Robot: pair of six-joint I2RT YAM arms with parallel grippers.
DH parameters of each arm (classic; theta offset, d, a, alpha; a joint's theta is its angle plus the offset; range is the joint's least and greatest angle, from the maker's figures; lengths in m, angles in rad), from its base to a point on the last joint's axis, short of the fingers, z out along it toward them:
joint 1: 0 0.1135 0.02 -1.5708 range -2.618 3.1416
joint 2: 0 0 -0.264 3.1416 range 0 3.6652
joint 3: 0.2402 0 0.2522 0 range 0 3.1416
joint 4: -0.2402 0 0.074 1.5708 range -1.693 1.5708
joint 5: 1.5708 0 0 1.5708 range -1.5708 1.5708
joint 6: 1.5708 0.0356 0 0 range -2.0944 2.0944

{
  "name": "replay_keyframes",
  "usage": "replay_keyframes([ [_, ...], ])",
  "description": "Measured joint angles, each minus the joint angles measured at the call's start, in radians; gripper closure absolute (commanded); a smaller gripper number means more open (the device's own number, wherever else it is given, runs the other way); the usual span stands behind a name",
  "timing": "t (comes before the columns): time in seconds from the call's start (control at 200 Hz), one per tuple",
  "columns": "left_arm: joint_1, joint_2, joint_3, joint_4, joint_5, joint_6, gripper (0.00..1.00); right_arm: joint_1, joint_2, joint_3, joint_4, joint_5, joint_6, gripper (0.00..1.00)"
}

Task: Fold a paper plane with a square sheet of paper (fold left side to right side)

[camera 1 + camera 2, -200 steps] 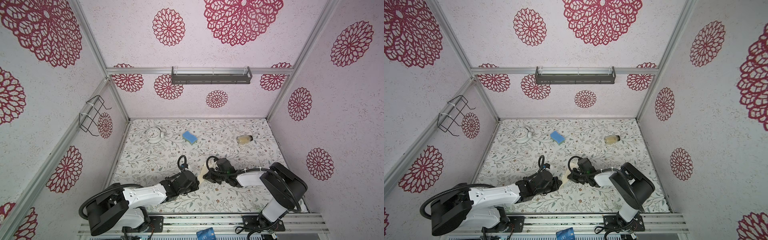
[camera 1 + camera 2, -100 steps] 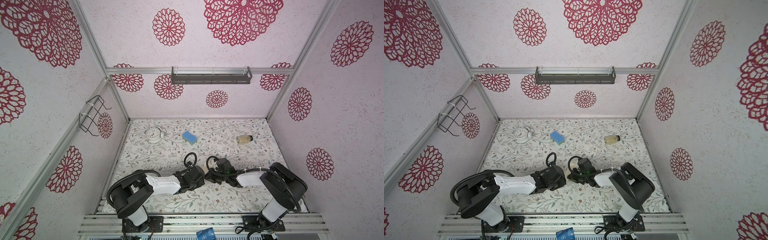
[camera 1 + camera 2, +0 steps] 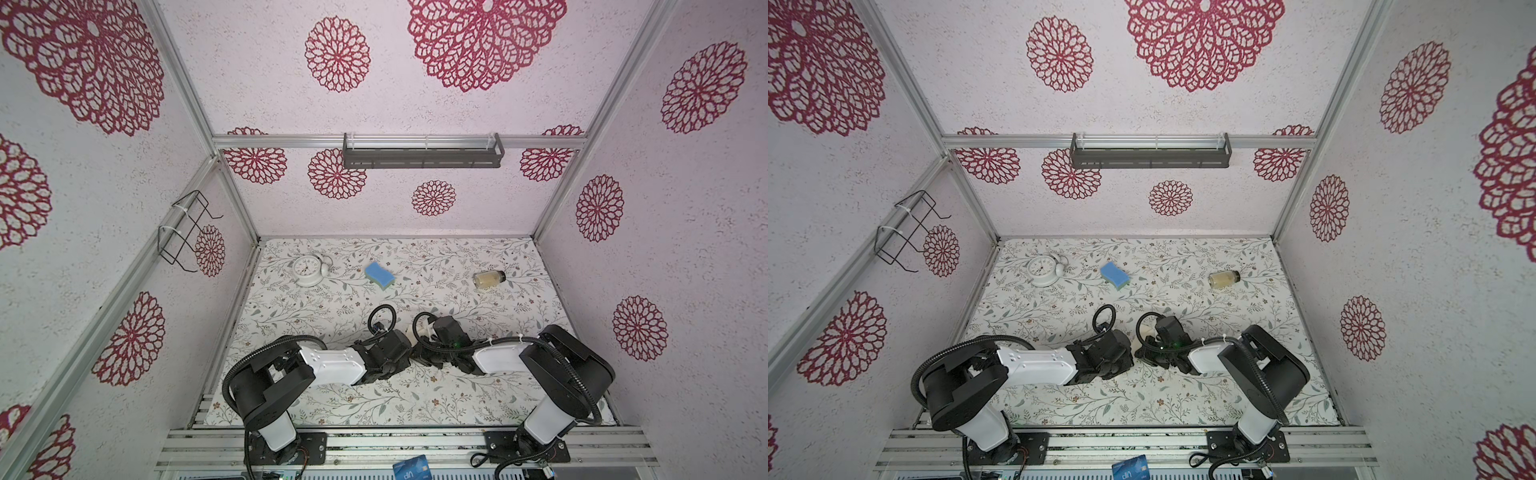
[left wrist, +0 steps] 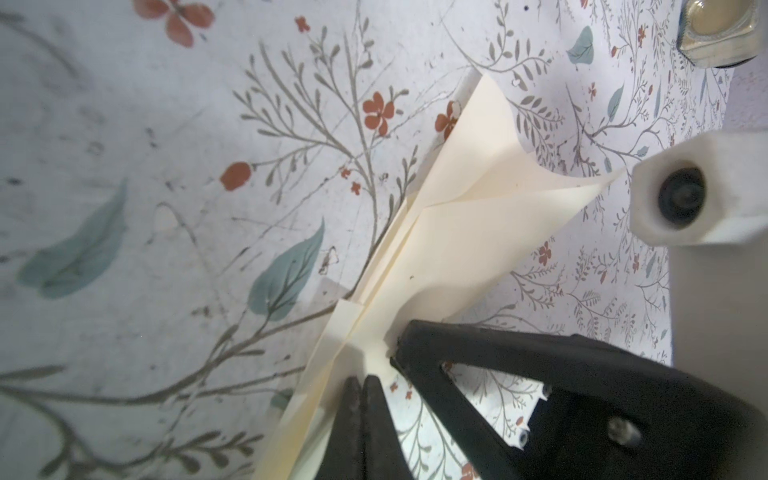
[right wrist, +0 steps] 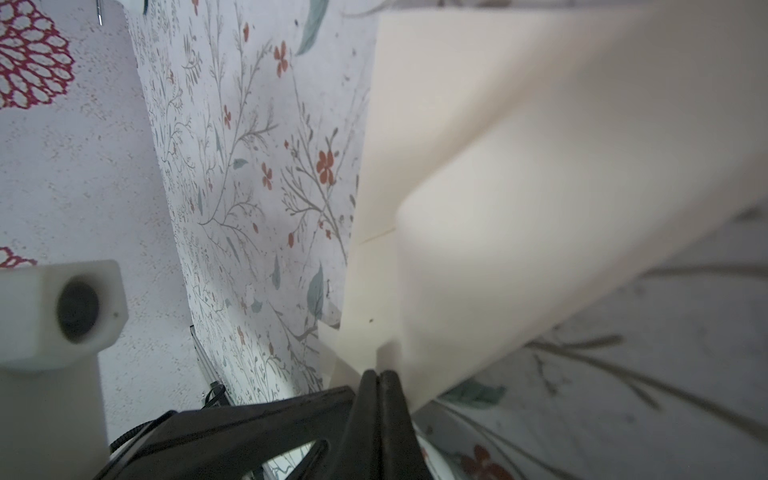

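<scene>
While both arms meet low over the floral table, nearer the robot bases than the blue sponge and a little to its right, the paper plane sits between them, almost wholly hidden under the wrists in both top views. Seen from the left wrist, it is a creased cream dart with layered flaps, one wing curling up off the table. The left gripper has its jaws pressed together, with a fold of the plane pinched at their tips. The right gripper is likewise closed tight, and the plane's paper rises straight from its tips, blurred by closeness. In the left wrist view one of its black fingers touches the plane just beside the left tips. Left of the sponge is a white alarm clock, and well to the sponge's right a small jar lies on its side.
</scene>
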Motion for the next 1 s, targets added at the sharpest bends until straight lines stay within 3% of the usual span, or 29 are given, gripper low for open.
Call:
replay_keyframes([
  [1.001, -0.059, -0.137, -0.14, -0.019, -0.058, -0.12, 1.0, 0.0, 0.012, 0.0, 0.024, 0.0, 0.0, 1.0],
])
